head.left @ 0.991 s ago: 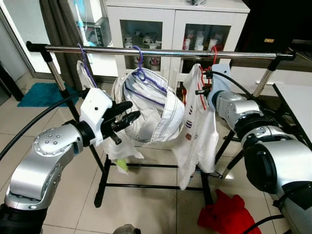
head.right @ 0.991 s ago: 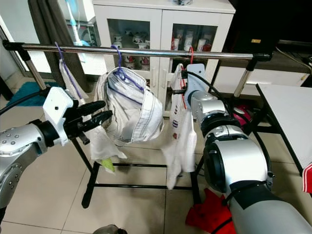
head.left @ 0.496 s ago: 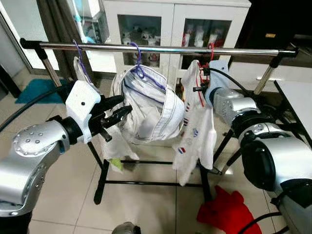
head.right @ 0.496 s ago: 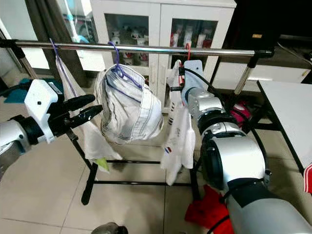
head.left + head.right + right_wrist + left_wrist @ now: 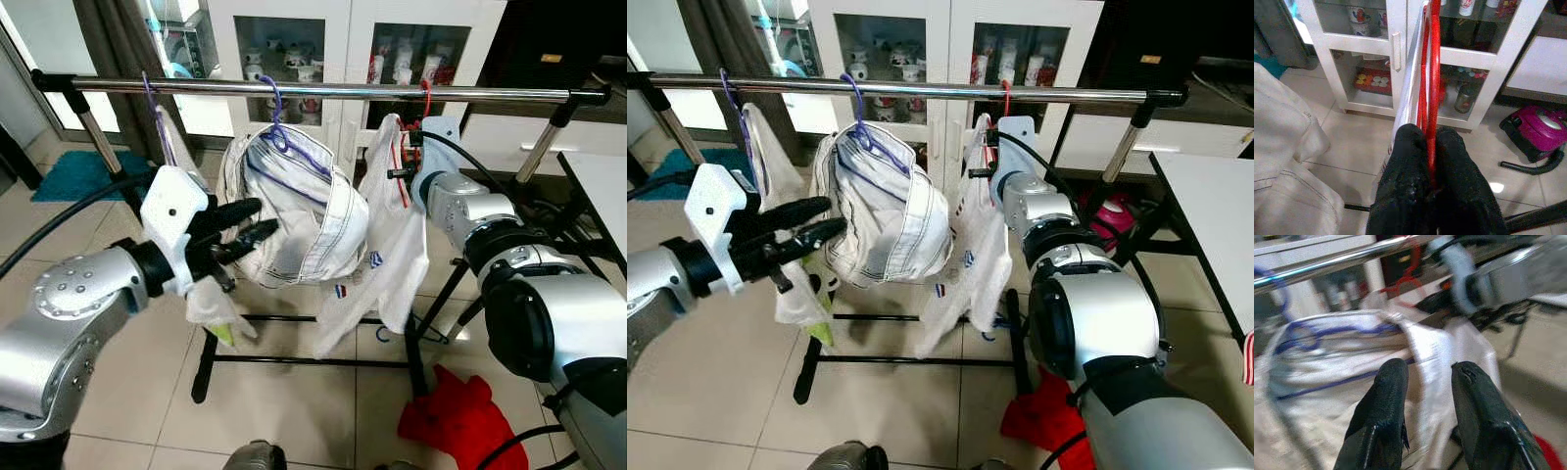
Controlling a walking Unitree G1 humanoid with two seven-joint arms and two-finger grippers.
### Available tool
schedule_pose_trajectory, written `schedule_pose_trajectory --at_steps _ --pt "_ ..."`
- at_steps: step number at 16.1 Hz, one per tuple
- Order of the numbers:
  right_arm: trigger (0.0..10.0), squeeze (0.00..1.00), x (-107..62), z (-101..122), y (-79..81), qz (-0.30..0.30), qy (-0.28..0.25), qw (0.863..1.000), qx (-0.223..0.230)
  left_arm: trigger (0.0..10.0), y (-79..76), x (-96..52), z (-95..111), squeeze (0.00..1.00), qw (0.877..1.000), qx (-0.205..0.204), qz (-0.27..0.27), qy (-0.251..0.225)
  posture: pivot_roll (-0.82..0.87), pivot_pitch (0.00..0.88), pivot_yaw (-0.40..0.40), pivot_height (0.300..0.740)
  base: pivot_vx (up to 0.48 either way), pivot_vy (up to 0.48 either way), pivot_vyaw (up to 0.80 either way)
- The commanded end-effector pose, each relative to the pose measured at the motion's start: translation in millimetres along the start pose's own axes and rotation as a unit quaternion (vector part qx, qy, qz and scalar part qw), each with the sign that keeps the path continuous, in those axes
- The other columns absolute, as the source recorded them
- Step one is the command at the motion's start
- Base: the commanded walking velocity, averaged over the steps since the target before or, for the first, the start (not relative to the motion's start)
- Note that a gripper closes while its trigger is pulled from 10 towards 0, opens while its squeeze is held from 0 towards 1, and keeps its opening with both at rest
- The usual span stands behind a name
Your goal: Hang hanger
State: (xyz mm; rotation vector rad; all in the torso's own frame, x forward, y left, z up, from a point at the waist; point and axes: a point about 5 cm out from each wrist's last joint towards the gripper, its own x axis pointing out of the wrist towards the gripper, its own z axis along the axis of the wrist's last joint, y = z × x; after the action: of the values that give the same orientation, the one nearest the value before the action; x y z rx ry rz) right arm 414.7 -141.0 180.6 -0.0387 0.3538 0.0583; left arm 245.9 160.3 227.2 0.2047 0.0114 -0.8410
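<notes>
Hanger (image 5: pixel 1431 98), thin red wire, upright

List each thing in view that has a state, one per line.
red hanger: hook over the rail, pinched by the right gripper.
right gripper: shut on the red hanger.
left gripper: open, holding nothing, beside the bundled garment.
bundled garment: hanging on a purple hanger.
white shirt: hanging on the red hanger.
cabinet doors: closed.
red cloth: crumpled on the floor.
</notes>
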Motion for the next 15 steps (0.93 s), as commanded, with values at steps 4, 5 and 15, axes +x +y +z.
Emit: schedule_pose_trajectory --at_steps 4,5,15 --pt "10.0 1.0 -1.2 13 -2.7 0.014 -0.037 0.999 -0.027 10.0 -0.8 7.7 2 0.0 1.0 -0.002 -0.017 -0.011 0.09 0.09 0.058 0.74 0.0 0.0 0.0" --pt "10.0 1.0 -1.7 17 -2.3 0.018 -0.048 0.998 -0.023 10.0 1.7 9.6 1 0.0 1.0 0.001 -0.011 -0.01 0.08 0.084 0.057 0.74 0.0 0.0 0.0" --pt "10.0 1.0 -13.4 61 -2.3 0.066 -0.21 0.971 0.091 10.0 21.7 20.2 -13 0.0 0.996 -0.021 0.083 -0.03 0.01 0.0 0.049 0.74 0.0 0.0 0.0"
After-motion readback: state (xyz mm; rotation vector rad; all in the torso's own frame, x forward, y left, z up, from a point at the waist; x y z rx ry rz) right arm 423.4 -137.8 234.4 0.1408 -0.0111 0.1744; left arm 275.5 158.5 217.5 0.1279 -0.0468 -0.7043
